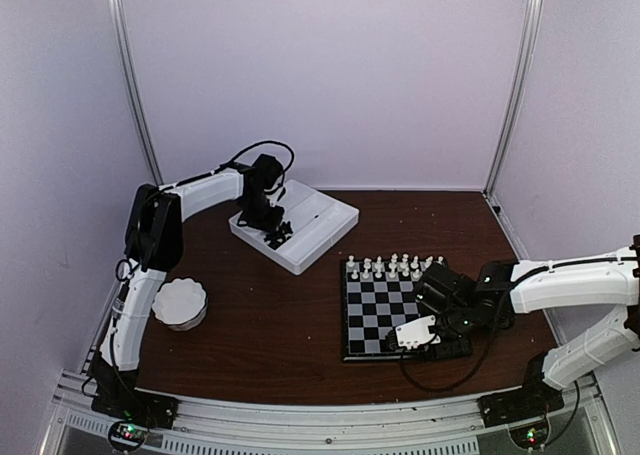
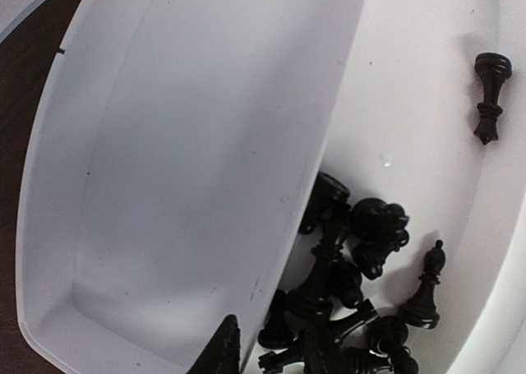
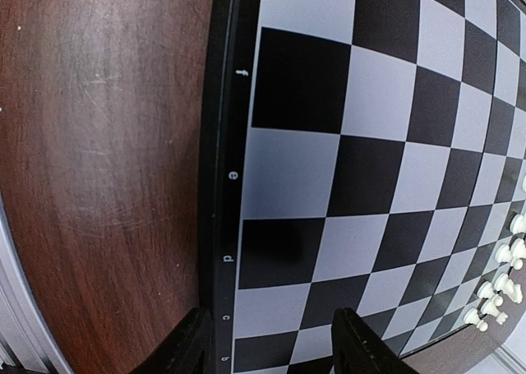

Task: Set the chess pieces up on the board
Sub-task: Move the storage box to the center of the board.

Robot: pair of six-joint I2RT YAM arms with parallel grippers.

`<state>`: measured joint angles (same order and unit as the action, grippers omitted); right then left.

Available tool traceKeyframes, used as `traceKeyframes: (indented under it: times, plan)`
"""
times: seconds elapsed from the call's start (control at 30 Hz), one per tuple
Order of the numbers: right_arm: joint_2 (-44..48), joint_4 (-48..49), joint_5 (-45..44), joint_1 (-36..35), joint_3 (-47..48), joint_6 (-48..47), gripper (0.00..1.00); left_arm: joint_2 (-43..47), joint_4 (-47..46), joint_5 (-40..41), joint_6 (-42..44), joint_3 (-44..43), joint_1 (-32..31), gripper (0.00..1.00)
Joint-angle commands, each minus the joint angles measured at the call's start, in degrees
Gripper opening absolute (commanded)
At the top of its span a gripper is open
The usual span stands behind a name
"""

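over the board (image 3: 370, 144) the right end effector (image 3: 273, 337) is spread, empty; of the left end effector (image 1: 272, 230) i cannot tell.

Probably lab, white enclosure walls (image 1: 330, 75), aluminium posts (image 1: 135, 85)

chessboard (image 1: 375, 315) is black and pale grey-white checks with a thin dark border; white chessmen (image 1: 390, 266); black chessmen (image 2: 345, 283); tray (image 2: 164, 185) plain white; table (image 1: 270, 325) reddish-brown woodgrain

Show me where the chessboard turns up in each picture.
Top view: board right of centre on the table.
Left wrist: not in it.
Right wrist: board fills the right side.
Shared landmark: the white pieces, along its far edge from above, at lower right in the right wrist view.
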<state>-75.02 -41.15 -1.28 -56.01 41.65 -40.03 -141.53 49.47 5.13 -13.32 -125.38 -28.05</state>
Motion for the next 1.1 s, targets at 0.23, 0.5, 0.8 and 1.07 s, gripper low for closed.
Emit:
traceKeyframes:
  times: [0.23, 0.5, 0.8, 1.07]
  plan:
    - [-0.21, 1.23, -0.84, -0.33, -0.60, 1.10, 0.52, 0.45, 0.59, 0.77, 0.62, 0.61, 0.54, 0.07]
    - [-0.25, 1.78, -1.06, -0.33, -0.71, 1.12, 0.52, 8.79, -1.47, 0.64, -3.35, 11.82, 0.54, 0.00]
    - [0.40, 2.42, -1.56, -0.33, -1.10, 1.24, 0.52, 23.58, -10.23, -1.39, -16.00, 36.04, -3.25, 0.00]
    - [1.03, 2.76, -1.28, -0.33, -1.22, 1.28, 0.52, 30.55, -11.29, 0.11, -27.45, 45.90, -9.75, 0.00]
